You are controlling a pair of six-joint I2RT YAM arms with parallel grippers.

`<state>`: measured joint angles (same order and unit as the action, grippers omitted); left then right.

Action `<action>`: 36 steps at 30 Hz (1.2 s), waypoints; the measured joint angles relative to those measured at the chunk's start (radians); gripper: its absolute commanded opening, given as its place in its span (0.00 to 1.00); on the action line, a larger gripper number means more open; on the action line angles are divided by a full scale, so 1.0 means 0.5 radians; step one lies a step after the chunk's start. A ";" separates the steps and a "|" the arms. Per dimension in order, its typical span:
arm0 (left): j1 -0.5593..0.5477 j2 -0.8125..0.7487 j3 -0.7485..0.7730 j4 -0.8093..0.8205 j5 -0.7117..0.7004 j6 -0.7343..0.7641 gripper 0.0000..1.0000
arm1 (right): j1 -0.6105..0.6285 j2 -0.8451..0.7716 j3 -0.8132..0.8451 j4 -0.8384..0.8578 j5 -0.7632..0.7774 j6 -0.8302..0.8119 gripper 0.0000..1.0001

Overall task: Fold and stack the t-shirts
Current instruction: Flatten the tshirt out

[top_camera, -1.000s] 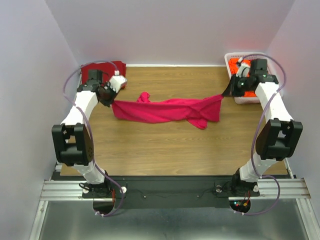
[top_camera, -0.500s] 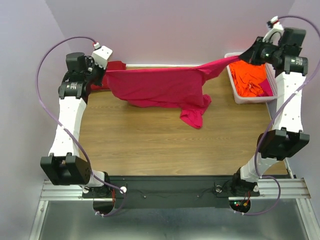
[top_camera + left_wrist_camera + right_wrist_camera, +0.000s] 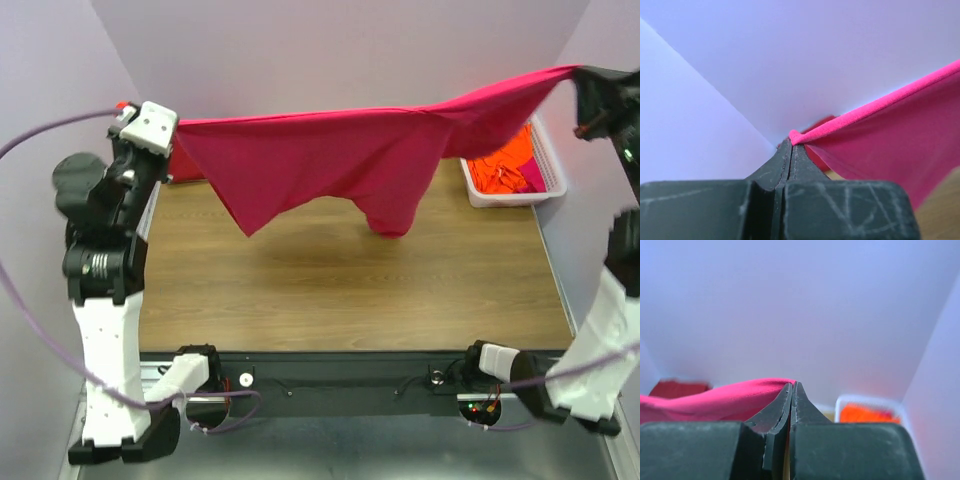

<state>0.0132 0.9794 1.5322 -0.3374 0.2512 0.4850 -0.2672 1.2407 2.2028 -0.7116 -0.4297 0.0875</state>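
There: left tool (image 3: 791, 142) and right tool (image 3: 792, 390) each pinch the pink-red t-shirt (image 3: 330, 160), stretched high over the tabletop (image 3: 330, 290), spreading it out, I'd say; next, lay it flat.

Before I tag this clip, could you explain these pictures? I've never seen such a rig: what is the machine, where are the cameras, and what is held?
The machine is a left arm and a right arm, bolted at the near edge of a wooden table. The wide picture comes from a fixed camera above and behind them. The other two come from a camera on each wrist, looking along its closed fingers. The left end effector and the right end effector each pinch one pink-red t-shirt, stretched in the air between them. A white basket holding orange cloth stands far right, and a dark red cloth lies far left.
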 measured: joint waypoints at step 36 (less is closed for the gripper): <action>-0.006 0.661 -0.047 0.197 0.327 -0.159 0.00 | 0.001 0.842 0.202 0.471 0.037 0.154 0.01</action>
<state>0.0101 1.3102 1.5085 -0.2390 0.4145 0.4053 -0.2668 1.6615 2.3039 -0.4763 -0.4114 0.1646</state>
